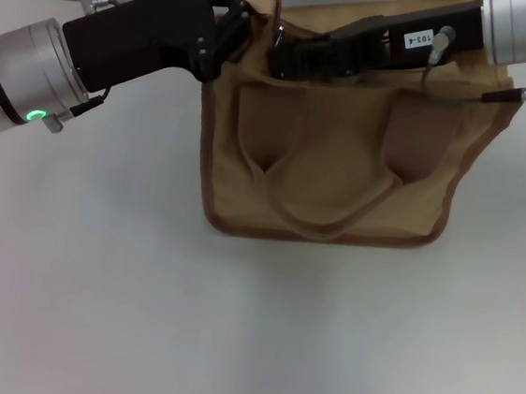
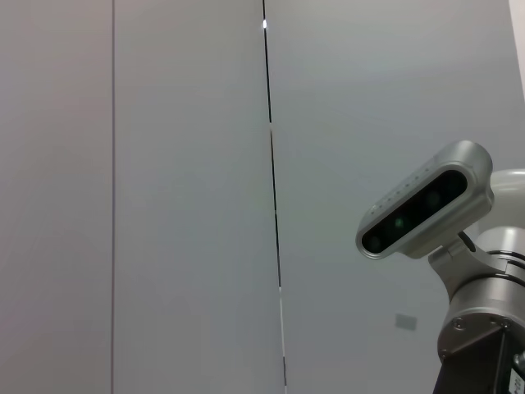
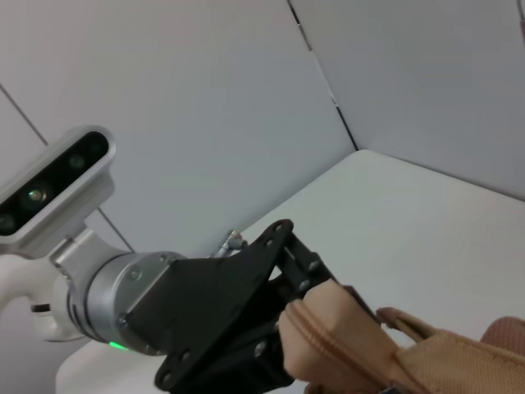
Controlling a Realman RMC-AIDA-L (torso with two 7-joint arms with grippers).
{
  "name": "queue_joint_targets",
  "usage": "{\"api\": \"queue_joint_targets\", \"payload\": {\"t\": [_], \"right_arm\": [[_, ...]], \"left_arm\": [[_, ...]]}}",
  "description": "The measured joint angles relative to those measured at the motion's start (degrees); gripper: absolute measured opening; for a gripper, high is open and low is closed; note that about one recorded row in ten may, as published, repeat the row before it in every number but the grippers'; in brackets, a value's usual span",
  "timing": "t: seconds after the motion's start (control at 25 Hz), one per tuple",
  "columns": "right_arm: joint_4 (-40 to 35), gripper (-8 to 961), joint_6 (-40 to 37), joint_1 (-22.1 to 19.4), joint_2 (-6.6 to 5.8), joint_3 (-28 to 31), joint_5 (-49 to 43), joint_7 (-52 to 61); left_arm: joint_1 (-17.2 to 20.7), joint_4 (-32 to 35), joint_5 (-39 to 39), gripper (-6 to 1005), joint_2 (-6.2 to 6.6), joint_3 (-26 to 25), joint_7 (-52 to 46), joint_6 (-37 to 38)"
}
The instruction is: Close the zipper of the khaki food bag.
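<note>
Zipper [image 1: 278, 31] end pinched by L gripper [image 1: 242, 18]; R gripper [image 1: 279, 59] alongside.

The boxy tan canvas food bag [image 1: 331, 181] is matt woven cloth with darker brown fabric piping; the left black gripper [image 1: 236, 20] looks like matt hard plastic behind a brushed silver metal wrist cuff [image 1: 21, 78]; the white table [image 1: 231, 325] is smooth and faintly satiny.
</note>
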Motion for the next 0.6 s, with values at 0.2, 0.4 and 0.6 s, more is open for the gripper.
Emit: {"api": "queue_joint_targets", "payload": {"t": [0.2, 0.4, 0.6], "right_arm": [[-1.6, 105, 0.5, -0.7, 0.23, -0.1, -0.3, 0.1], [-5.8, 103, -0.2, -3.2, 0.53, 0.3, -0.1, 0.4], [-11.3, 96, -1.3, -6.5, 0.87, 0.4, -0.2, 1.4]], "left_arm": [[-0.1, -0.1, 0.0, 34, -0.02, 0.0, 0.0, 0.0], [-0.1, -0.1, -0.1, 34, -0.03, -0.1, 0.0, 0.0], [-0.3, -0.1, -0.1, 34, 0.00, -0.1, 0.0, 0.0]]}}
